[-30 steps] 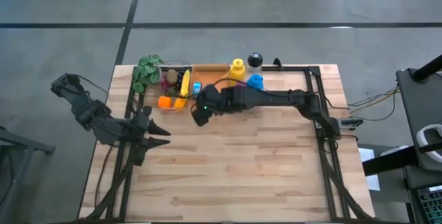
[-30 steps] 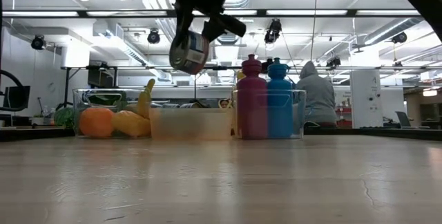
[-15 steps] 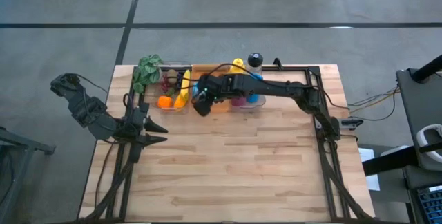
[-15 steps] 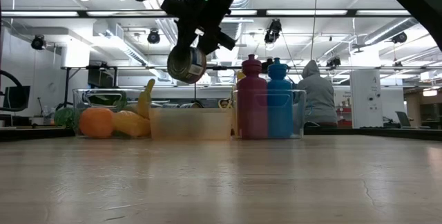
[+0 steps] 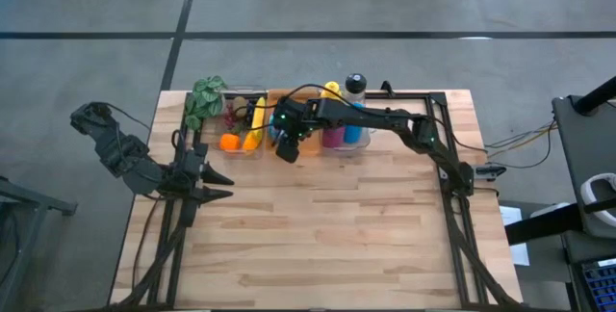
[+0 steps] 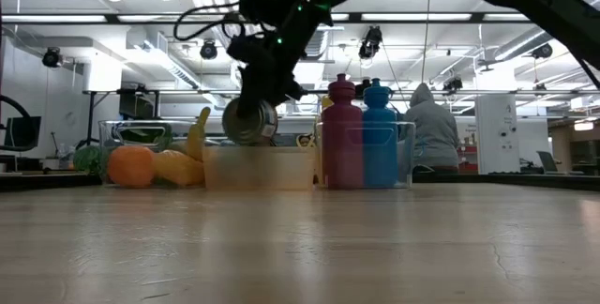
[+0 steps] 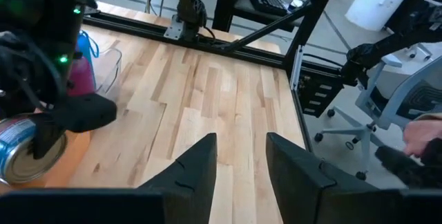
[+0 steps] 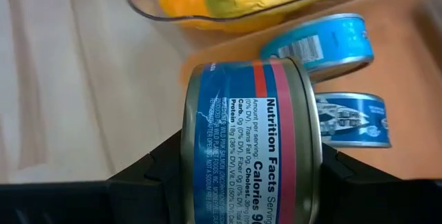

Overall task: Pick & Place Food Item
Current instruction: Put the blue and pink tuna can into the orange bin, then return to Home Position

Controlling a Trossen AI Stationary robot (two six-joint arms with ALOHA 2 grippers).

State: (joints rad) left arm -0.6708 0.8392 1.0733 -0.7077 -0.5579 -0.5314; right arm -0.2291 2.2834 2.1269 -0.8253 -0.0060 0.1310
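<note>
Two hands on record. My right hand (image 5: 286, 144) is clamped on a food can (image 6: 248, 121), fingers partly spread around its sides, holding it just above the middle clear bin (image 6: 258, 166) at the far edge of the surface (image 5: 337, 225). Two flat blue tins (image 8: 318, 44) lie in that bin. My left hand (image 5: 217, 183) waits near the left edge, fingers slightly parted, empty.

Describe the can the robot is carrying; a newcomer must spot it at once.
Along the wooden table's far edge stands a row of clear bins. Over the middle tan bin, the right gripper holds a blue-and-red labelled metal can. Unlike the two flat blue tins lying below, it is taller and airborne.
</note>
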